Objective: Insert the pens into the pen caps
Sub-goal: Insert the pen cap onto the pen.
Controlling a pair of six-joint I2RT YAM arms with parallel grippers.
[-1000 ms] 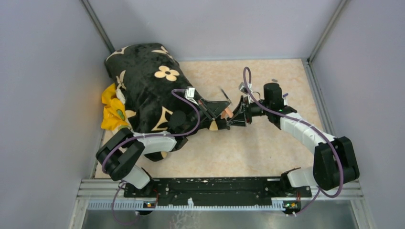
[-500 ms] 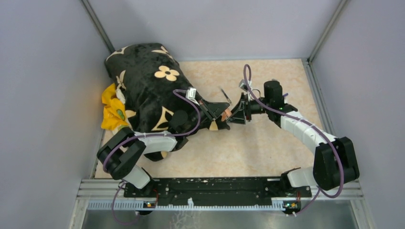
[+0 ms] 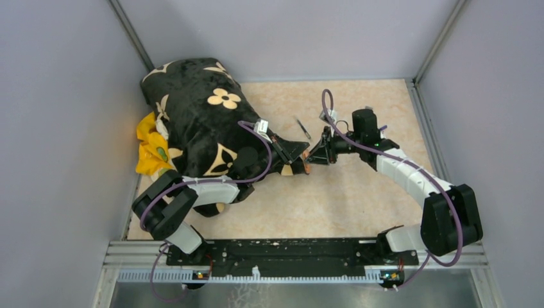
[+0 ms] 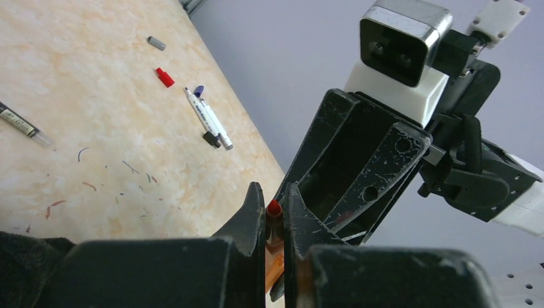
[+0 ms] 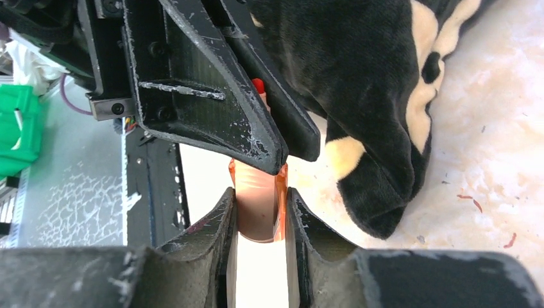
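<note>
Orange marker (image 5: 258,221) sits centre frame, its long axis running straight up the right wrist view. My left gripper (image 4: 274,196) is clamped tight on its red-tipped end. My right gripper (image 5: 260,196), narrowly parted, presses both sides of the barrel. Any push, I judge, must follow that line. A loose red cap (image 4: 165,77) lies upper left on the worktop (image 4: 96,128).

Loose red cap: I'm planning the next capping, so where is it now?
In the left wrist view the red cap lies on the table at upper left, between the grey cap and the two white markers, touching neither.
</note>
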